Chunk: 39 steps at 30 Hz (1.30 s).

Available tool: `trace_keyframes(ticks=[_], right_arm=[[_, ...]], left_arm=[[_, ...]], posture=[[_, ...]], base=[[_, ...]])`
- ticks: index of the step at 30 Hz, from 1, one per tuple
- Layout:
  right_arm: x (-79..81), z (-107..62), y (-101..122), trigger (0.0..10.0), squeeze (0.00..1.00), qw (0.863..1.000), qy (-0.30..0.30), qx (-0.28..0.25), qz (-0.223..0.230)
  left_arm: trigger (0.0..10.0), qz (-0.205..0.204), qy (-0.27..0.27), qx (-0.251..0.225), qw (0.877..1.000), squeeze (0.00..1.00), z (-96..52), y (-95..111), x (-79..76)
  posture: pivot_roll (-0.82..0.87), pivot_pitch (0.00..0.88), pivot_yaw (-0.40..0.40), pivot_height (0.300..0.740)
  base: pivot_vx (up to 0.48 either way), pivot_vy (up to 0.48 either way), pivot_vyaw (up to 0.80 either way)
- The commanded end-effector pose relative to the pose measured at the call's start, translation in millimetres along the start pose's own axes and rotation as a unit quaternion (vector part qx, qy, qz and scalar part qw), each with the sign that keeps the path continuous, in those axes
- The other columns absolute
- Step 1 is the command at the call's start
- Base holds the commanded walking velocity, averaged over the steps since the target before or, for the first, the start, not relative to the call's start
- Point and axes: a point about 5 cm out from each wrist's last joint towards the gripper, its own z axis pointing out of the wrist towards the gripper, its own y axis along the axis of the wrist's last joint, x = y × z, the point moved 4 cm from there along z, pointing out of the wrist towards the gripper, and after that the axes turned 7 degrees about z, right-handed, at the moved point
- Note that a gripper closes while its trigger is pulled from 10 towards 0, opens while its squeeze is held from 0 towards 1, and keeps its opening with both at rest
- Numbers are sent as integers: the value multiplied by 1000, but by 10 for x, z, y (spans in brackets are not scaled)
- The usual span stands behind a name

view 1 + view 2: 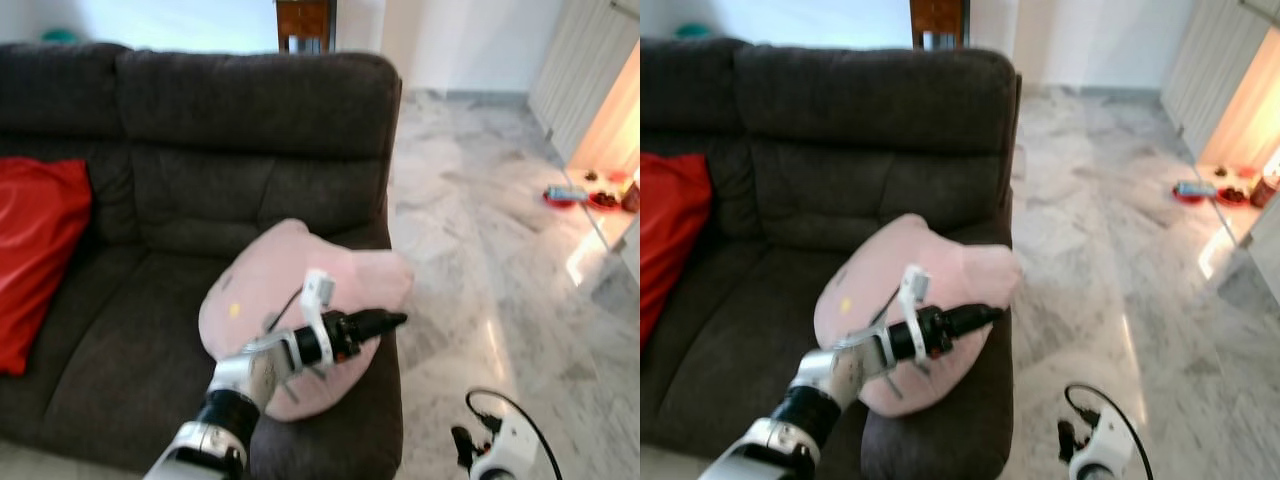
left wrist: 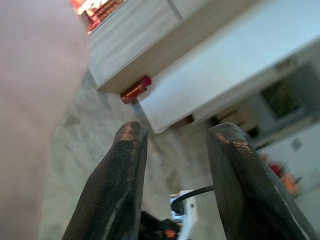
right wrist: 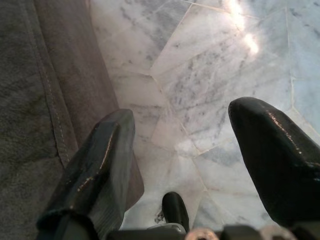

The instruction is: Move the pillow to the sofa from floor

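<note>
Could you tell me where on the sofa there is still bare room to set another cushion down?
The widest free patch is the sofa seat between the red cushion and the pink pillow. The seat's right end by the armrest is crowded: the pillow lies there with the left gripper over it.

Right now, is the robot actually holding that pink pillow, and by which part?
No. The left tool is open over the pink pillow lying on the sofa, gripping nothing. The right tool is open above the floor.
</note>
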Motion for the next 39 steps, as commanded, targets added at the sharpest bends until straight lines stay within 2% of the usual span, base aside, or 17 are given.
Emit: trace_keyframes(ticks=[1, 7, 10, 14, 15, 17, 19, 21, 23, 27, 29, 31, 32, 33, 36, 37, 39], right_arm=[[-12, -3, 2, 10000, 0, 1000, -2, -2, 3], [-40, -11, -3, 10000, 0, 1000, -7, -3, 5], [-34, -15, -21, 10000, 0, 1000, -5, -1, 5], [-29, -18, -34, 10000, 0, 1000, -3, 0, 5], [-28, -19, -37, 10000, 0, 1000, -3, 1, 5], [-25, -22, -48, 10000, 0, 1000, -2, 2, 5], [-22, -24, -56, 10000, 0, 1000, -2, 3, 5], [-22, -24, -58, 10000, 0, 1000, -1, 3, 6], [-24, -29, -68, 10000, 0, 1000, -1, 4, 5], [-26, -29, -71, 10000, 0, 1000, -2, 4, 6], [-13, -28, -72, 10000, 0, 1000, 1, 5, 5], [-8, -28, -75, 10000, 0, 1000, 2, 5, 6], [-3, -27, -73, 10000, 0, 1000, 3, 4, 5], [-4, -27, -71, 10000, 0, 1000, 3, 4, 5], [-11, -25, -62, 10000, 0, 1000, 3, 3, 6], [-5, -25, -69, 10000, 0, 1000, 3, 5, 5], [1, -23, -71, 10000, 0, 1000, 3, 6, 4]], left_arm=[[10000, -31, 21, 20, 999, 0, -52, -163, 84], [10000, -34, 46, 56, 997, 0, -89, -318, 165], [10000, 30, 55, 131, 989, 0, -106, -493, 198], [10000, 64, 64, 169, 982, 0, -148, -559, 244], [10000, 82, 70, 189, 976, 0, -177, -602, 270], [10000, 139, 107, 260, 949, 0, -333, -779, 406], [10000, 164, 129, 283, 936, 0, -409, -841, 475], [10000, 169, 136, 286, 933, 0, -427, -851, 495], [10000, 218, 196, 303, 907, 0, -535, -872, 637], [10000, 254, 238, 300, 888, 0, -604, -839, 729], [10000, 295, 321, 269, 859, 0, -751, -649, 895], [10000, 287, 341, 262, 856, 0, -817, -604, 939], [10000, 328, 325, 284, 840, 0, -858, -538, 954], [10000, 345, 315, 291, 835, 0, -863, -508, 953], [10000, 336, 314, 275, 844, 0, -890, -393, 959], [10000, 368, 295, 296, 831, 0, -969, -376, 962], [10000, 390, 265, 320, 822, 0, -1063, -442, 940]], posture=[[-71, 0, -4, 740], [-68, 0, -6, 740], [-66, 0, -6, 740], [-58, 0, -7, 740], [-58, 0, -7, 740], [-53, 0, -6, 740], [-55, 0, -5, 740], [-55, 0, -5, 740], [-53, 0, -5, 740], [-47, 0, -7, 740], [-42, 0, -6, 740], [-49, 0, -4, 740], [-51, 0, -5, 740], [-46, 0, -6, 740], [-20, 0, -9, 740], [-17, 0, -9, 740], [-14, 0, -10, 740]], base=[[0, 0, 0], [0, 0, 0], [0, 0, 0], [0, 0, 0], [0, 0, 0], [0, 0, 0], [0, 0, 0], [0, 0, 0], [0, 0, 0], [0, 0, 0], [0, 0, 0], [0, 0, 0], [0, 0, 0], [0, 0, 0], [0, 0, 0], [0, 0, 0], [0, 0, 0]])
